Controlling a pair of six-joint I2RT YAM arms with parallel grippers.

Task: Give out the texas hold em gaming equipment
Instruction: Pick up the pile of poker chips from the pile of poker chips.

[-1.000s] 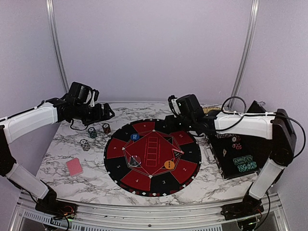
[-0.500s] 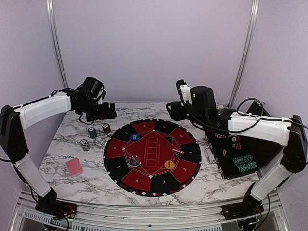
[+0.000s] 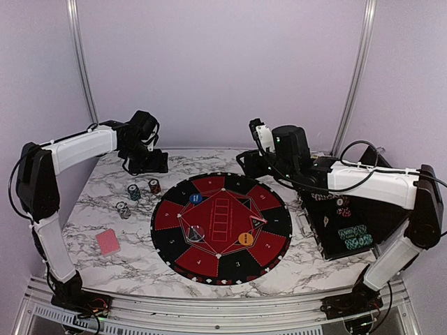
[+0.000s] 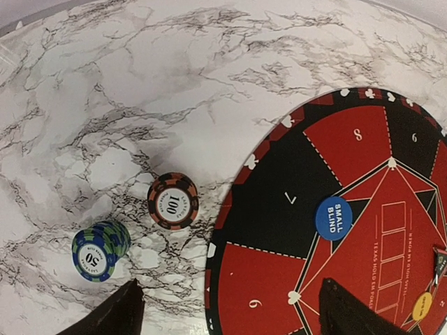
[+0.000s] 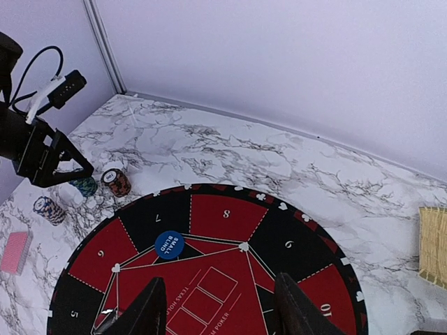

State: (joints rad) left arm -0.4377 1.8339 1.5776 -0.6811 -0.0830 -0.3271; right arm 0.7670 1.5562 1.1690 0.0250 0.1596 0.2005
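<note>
Since a second ago both arms have drawn back: the left hand [image 3: 149, 162] has swung away from above the chips toward the far left of the white marbled counter [image 3: 91, 216], its elbow now folded high, and the right hand [image 3: 246, 159] has lifted and pulled back over the far rim of the round black-and-red mat [image 3: 172, 241]. From the left wrist we see only two dark fingers [image 4: 119, 314], cut off by the bottom edge, spread wide with nothing between them. The right wrist likewise shows just its finger [image 5: 150, 310] stubs, parted and empty above the mat. An orange-and-black chip stack marked 100 [image 4: 173, 201] and a blue-and-green chip stack marked 50 [image 4: 100, 251] stand near each other on the counter, just off the mat's far left edge. A third striped chip stack [image 5: 50, 208] sits nearer the arms. A pink-backed playing card [image 3: 108, 241] lies alone toward the near left. On the mat rest a round blue button reading SMALL BLIND [image 4: 334, 218] and an orange round button [image 3: 245, 239], which the left wrist view shows whole near its right edge. A clearish round piece [image 3: 196, 233] there is too faint for us to name. More chips lie in the black rectangular case [image 3: 328, 227] at the right, partly hidden by the right forearm.
</note>
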